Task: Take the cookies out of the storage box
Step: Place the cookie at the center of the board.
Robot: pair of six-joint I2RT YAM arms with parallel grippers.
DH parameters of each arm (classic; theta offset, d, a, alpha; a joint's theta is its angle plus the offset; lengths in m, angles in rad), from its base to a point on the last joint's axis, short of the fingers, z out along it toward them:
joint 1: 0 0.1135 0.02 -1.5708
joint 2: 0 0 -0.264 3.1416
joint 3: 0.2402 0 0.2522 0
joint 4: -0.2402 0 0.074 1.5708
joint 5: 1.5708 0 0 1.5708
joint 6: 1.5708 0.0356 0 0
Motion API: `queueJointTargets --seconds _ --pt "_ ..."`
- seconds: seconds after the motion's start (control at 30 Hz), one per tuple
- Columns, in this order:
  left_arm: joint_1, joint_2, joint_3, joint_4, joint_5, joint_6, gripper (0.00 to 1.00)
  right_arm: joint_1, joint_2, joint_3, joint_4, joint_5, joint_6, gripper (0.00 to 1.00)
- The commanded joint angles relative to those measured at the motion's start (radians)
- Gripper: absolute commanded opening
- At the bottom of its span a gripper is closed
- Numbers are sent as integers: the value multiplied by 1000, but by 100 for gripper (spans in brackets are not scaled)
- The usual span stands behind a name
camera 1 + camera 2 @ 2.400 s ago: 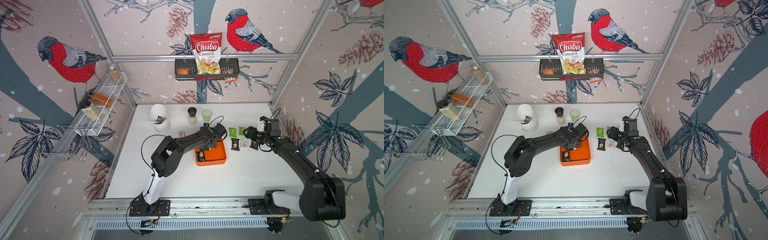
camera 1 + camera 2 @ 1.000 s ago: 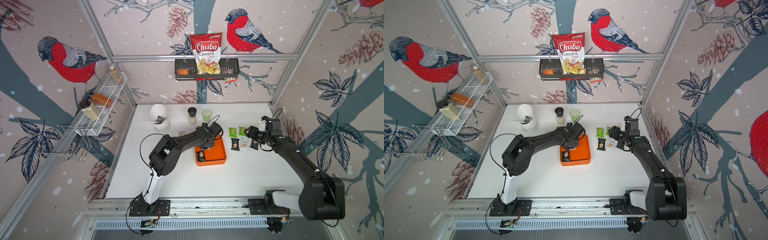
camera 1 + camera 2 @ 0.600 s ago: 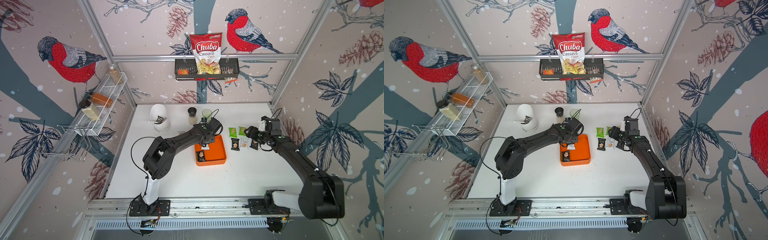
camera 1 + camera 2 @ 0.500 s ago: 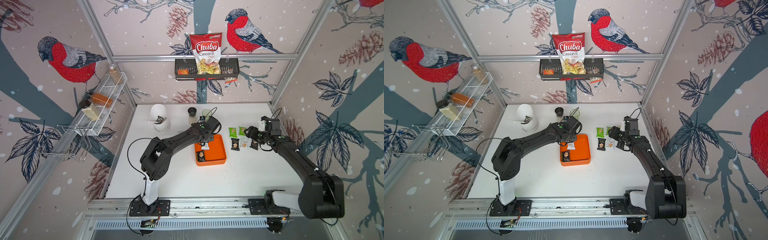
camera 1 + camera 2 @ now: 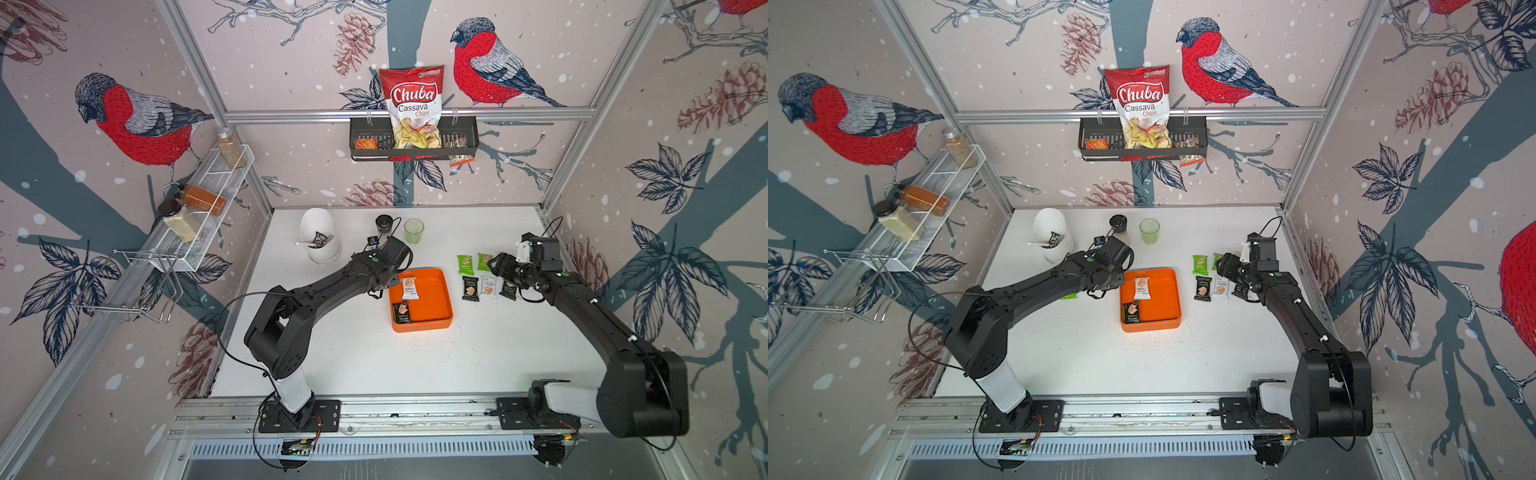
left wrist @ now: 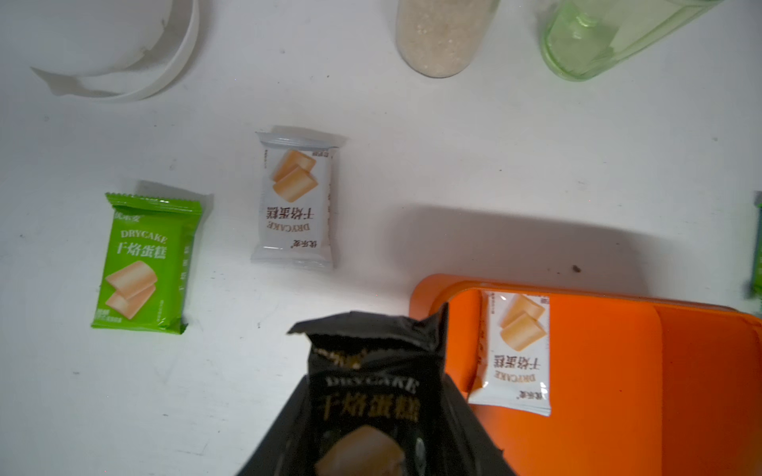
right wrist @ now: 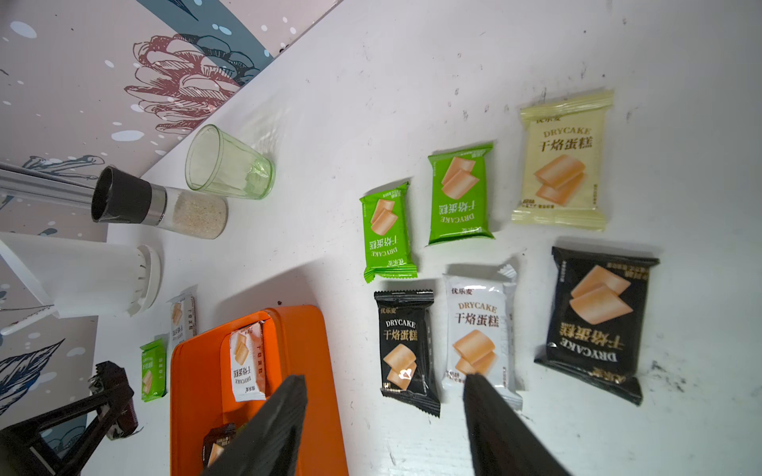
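Through the left wrist camera, the held black packet [image 6: 371,362] is cut off by the picture's edge, and it covers most of the left tool [image 6: 377,416], so I can't see the grip itself. The green glass [image 6: 598,37] and the jar [image 6: 441,37] are cut off partway up. In a top view the left arm [image 5: 1034,289] hides most of a green packet [image 5: 1068,296]. A right tool [image 7: 383,379] finger covers part of the second black packet [image 7: 218,443] in the orange tray [image 7: 313,350].

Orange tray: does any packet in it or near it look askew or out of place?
Yes. The white packet in the orange tray seems propped against a wall instead of lying flat. On the right, one black packet sits turned against its neat row.
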Motion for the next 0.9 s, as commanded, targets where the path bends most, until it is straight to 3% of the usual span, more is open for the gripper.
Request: queueJointTargets --seconds 0.0,0.3,0.87 --pt "16 -22 -54 52 -16 9 41 1 -3 -1 18 -2 -2 66" --pt "21 11 -156 128 11 10 41 1 0 0 14 3 -4 66" --pt "21 83 -215 186 57 13 42 1 -3 2 10 13 -8 66"
